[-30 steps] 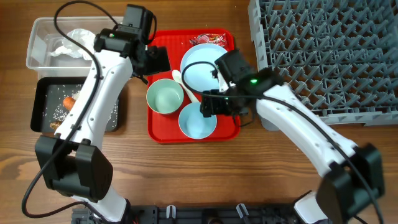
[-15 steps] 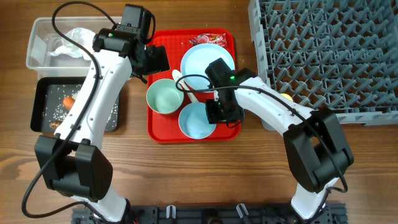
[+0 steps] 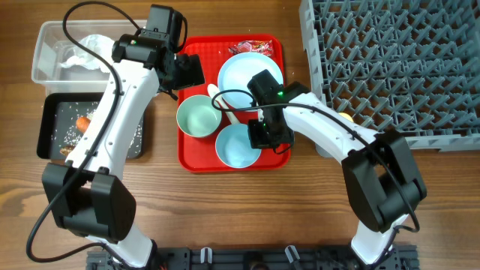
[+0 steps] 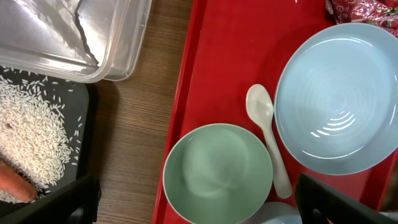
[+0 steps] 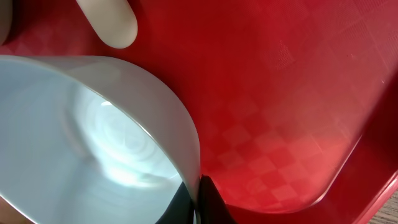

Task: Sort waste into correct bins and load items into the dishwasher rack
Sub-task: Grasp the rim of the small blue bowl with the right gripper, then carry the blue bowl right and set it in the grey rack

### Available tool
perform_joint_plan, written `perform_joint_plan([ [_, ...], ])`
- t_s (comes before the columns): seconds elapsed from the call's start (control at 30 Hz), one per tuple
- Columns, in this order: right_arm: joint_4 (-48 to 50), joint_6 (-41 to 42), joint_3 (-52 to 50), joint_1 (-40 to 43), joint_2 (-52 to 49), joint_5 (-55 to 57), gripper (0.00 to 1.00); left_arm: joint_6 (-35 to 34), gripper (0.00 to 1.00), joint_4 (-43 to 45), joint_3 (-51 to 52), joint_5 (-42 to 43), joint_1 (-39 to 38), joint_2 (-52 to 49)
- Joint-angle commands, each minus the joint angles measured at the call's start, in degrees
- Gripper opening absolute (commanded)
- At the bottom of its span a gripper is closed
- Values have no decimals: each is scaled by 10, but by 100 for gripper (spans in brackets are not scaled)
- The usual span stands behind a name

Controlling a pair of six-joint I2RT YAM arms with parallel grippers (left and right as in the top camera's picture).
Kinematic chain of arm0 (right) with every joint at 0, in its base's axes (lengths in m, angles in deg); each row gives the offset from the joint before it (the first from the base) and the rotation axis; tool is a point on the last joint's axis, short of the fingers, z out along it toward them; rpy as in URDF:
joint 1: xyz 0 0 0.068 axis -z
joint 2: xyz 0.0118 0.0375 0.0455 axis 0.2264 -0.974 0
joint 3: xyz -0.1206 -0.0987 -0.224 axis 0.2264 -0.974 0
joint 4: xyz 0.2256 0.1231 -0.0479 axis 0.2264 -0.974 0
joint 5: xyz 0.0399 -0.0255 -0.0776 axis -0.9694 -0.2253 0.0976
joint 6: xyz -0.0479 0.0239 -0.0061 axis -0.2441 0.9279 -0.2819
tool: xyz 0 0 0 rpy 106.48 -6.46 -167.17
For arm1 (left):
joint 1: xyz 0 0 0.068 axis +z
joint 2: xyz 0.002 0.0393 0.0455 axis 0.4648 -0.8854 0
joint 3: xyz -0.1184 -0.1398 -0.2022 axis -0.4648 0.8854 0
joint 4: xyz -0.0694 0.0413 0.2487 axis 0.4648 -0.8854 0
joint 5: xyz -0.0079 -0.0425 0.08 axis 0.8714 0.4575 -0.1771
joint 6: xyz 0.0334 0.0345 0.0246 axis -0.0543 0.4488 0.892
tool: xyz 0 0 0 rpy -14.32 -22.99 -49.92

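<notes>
Closing just now, right gripper point(image 5: 198, 190) fingers pinch the pale blue bowl point(image 5: 81, 143) rim, ready for racking; left gripper point(image 4: 199, 199) fingers spread.

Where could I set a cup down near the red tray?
The tray is bare between its left rim and the plate, beyond the green bowl. The table beside the tub is free. Around the spoon it is crowded.

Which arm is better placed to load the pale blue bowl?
Right: the right pincer grips the pale blue bowl by its rim, and the rack lies on that side. The left pincer is open, holding nothing.
</notes>
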Motion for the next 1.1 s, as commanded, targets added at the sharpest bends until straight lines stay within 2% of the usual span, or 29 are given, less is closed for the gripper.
perform_joint_plan([
  [0.0, -11, 0, 7, 7, 12, 9, 4, -10, 100, 2, 0, -6, 0, -7],
  [0.17, -49, -2, 38, 36, 78, 41, 4, -10, 100, 2, 0, -6, 0, -7],
  [0.37, -66, -2, 79, 79, 195, 138, 4, -10, 100, 2, 0, -6, 0, -7],
  [0.53, -63, 14, 86, 104, 255, 337, 4, -10, 100, 2, 0, -6, 0, -7],
  [0.6, -35, 17, 85, 118, 256, 490, 4, -10, 100, 2, 0, -6, 0, -7],
  [0.67, -3, 9, 85, 127, 250, 539, 4, -10, 100, 2, 0, -6, 0, -7],
  [0.77, 54, -24, 85, 141, 237, 577, 4, -10, 100, 2, 0, -6, 0, -7],
  [0.9, 157, -128, 85, 158, 198, 610, 4, -10, 100, 2, 0, -6, 0, -7],
  [1.07, 285, -329, 85, 165, 120, 680, 4, -10, 100, 2, 0, -6, 0, -7],
])
